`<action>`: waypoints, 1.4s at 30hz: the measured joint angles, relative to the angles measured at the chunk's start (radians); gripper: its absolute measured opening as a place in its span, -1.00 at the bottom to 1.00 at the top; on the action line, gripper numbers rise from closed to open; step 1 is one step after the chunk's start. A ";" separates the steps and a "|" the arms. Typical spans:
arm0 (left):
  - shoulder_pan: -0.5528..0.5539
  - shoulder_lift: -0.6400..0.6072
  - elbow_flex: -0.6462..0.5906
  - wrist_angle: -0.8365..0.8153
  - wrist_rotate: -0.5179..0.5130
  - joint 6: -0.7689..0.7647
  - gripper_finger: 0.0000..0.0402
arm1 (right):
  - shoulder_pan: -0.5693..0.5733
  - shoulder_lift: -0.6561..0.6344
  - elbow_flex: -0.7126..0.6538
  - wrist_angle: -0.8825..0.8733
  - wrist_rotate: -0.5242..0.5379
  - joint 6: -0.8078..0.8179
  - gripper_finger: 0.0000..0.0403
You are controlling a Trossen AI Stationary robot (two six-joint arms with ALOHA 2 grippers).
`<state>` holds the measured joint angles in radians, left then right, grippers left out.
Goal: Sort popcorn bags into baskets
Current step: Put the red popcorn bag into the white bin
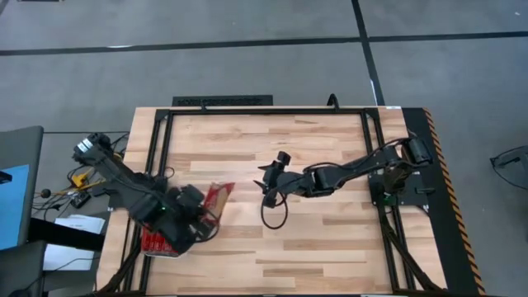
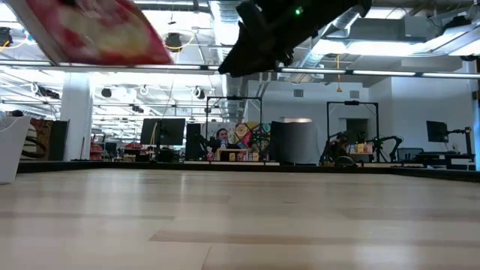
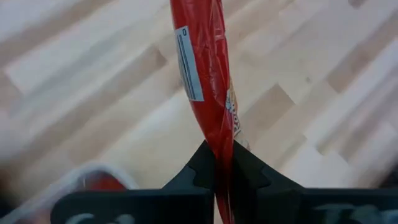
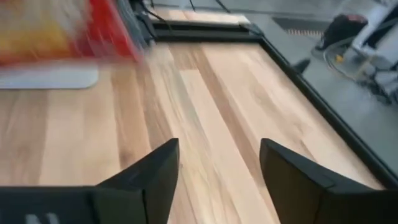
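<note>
Fingers [image 3: 245, 171] of left gripper [image 3: 222, 177] clamped on a popcorn bag [image 3: 208, 93], held edge-on above the table [image 1: 330, 247], near the basket [image 1: 153, 247]. Right gripper [image 4: 219, 168] spread wide, empty, mid-table. Best carried squarely over the basket before release, kept level.

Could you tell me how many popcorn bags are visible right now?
1 clearly: a popcorn bag pinched in the left gripper, above the table. More red shows under the left arm at the table's near-left corner, but its count is hidden.
</note>
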<state>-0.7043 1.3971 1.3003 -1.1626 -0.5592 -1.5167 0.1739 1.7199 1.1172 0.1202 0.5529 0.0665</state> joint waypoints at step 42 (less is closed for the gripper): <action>-0.090 0.231 0.188 -0.409 0.541 -0.380 -0.97 | -0.011 0.000 0.000 -0.083 -0.007 0.065 0.27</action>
<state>-0.7940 1.6279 1.4883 -1.5713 -0.0184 -1.8971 0.1631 1.7203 1.1172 0.0369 0.5457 0.1310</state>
